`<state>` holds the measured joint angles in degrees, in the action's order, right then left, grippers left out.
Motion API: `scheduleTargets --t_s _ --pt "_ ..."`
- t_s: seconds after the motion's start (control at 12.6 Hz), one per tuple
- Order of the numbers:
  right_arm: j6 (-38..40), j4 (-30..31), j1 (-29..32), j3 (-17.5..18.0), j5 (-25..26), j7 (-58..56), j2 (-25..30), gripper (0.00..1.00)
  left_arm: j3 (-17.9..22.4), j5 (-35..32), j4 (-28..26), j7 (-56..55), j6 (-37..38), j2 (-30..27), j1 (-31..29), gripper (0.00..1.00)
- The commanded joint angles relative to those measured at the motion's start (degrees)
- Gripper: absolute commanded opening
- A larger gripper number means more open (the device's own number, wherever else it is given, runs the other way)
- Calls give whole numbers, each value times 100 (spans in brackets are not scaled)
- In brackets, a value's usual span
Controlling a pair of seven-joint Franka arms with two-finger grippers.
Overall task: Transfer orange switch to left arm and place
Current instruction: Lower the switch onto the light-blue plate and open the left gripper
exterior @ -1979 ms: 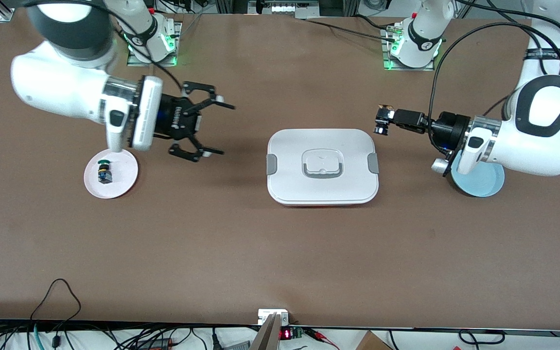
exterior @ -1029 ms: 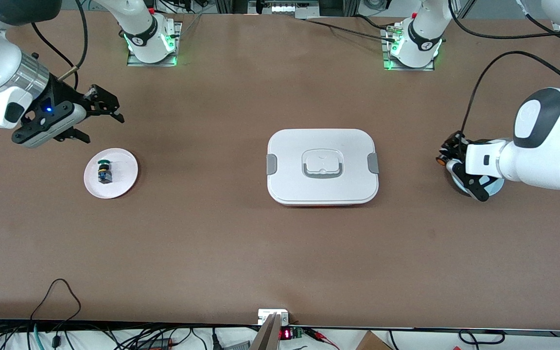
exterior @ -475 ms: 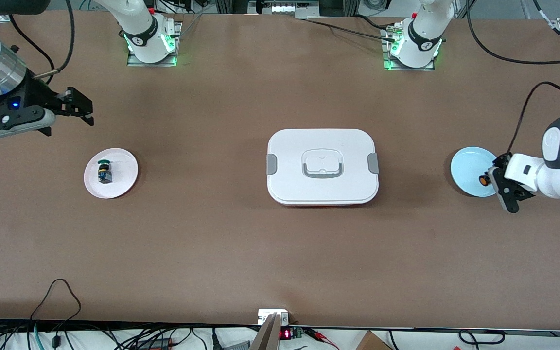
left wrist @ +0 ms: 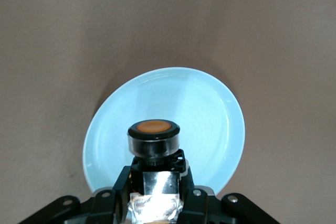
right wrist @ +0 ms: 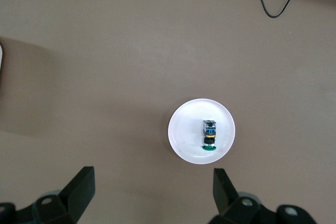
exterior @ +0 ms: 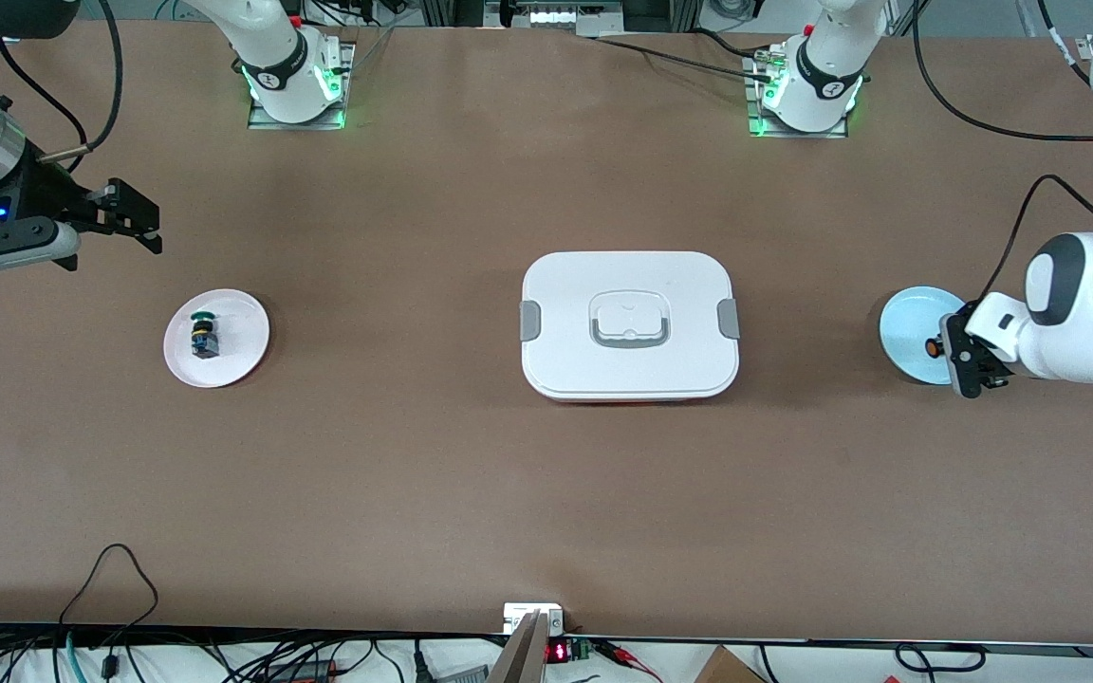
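My left gripper (exterior: 951, 353) is shut on the orange switch (exterior: 932, 347), gripping its black body. It holds the switch over the light-blue plate (exterior: 905, 323) at the left arm's end of the table. In the left wrist view the orange cap (left wrist: 154, 127) points out past the fingers (left wrist: 122, 184), with the blue plate (left wrist: 210, 108) beneath it. My right gripper (exterior: 152, 230) hangs open and empty over bare table at the right arm's end. The white box (exterior: 565, 304) sits closed at mid-table, apart from both grippers.
A small white plate (exterior: 238, 327) near the right arm's end carries a green-capped switch (exterior: 202, 339). In the right wrist view that white plate (right wrist: 184, 135) and green-capped switch (right wrist: 209, 137) lie past the spread fingers (right wrist: 84, 182). Cables run along the table's front edge.
My left gripper swung the orange switch away from beside the box to over the blue plate. My right gripper, still open, drew back from mid-table toward its own end.
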<state>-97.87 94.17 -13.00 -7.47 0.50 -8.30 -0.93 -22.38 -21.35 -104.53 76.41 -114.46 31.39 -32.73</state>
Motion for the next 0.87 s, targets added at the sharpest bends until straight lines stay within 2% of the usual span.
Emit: scheduleTargets --t_s 0.0,0.24,0.55,0.63,0.79 --pt "67 -189 35 26 91 110 -249 100 -56 -133 -515 199 -602 -150 -260 20" --pt "58 -285 26 26 135 145 -328 100 -56 -421 -744 190 -1051 -141 -322 22" --pt "49 -294 0 26 126 153 -373 100 -65 -475 -1060 190 -1228 -141 -454 27" --pt "40 -294 -9 26 135 154 -381 100 -65 -467 -1139 181 -1280 -141 -532 39" --pt "40 -294 -9 35 74 162 -381 100 -143 -475 -1219 216 -1351 -141 -778 100"
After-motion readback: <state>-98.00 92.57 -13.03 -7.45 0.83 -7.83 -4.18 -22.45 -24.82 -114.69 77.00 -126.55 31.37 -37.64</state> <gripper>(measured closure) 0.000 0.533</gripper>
